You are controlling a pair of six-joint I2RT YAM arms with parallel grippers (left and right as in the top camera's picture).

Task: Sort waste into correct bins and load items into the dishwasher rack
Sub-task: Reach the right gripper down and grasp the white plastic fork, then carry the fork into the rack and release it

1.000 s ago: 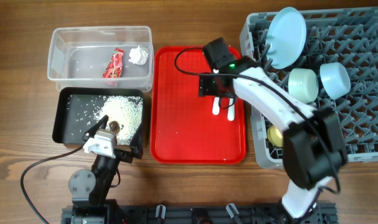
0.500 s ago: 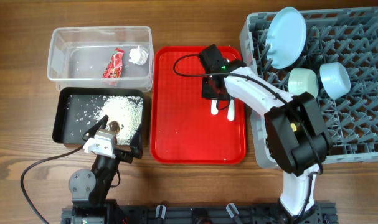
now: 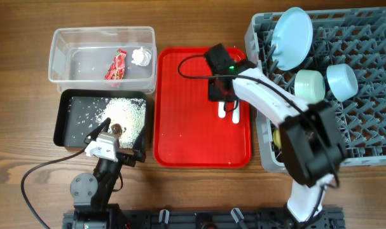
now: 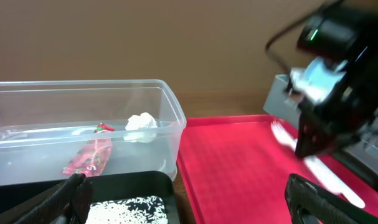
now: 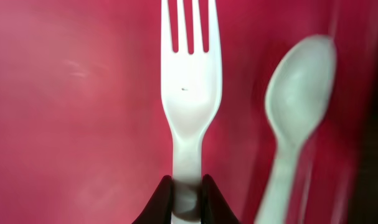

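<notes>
My right gripper (image 5: 187, 196) is shut on the handle of the white fork (image 5: 189, 93), low over the red tray (image 3: 186, 137). The white spoon (image 5: 297, 99) lies just to the fork's right. From overhead, the right gripper (image 3: 222, 97) sits at the top ends of the fork (image 3: 220, 112) and spoon (image 3: 234, 116). My left gripper (image 4: 192, 205) is open and empty, hovering at the near right corner of the black tray (image 3: 60, 127). The grey rack (image 3: 371, 133) holds a blue plate (image 3: 293, 38), a mint bowl (image 3: 309, 86), a blue bowl (image 3: 342, 81) and a yellow cup (image 3: 282, 137).
The clear tub (image 3: 65, 57) holds a red wrapper (image 3: 116, 65) and a white tissue (image 3: 140, 56). White grains (image 3: 126, 113) and a brown scrap (image 3: 116, 129) lie in the black tray. The tub, black tray, red tray and rack stand close side by side.
The right gripper's jaws have closed on the fork handle. The right arm shifted slightly over the tray. The left arm has stayed still.
</notes>
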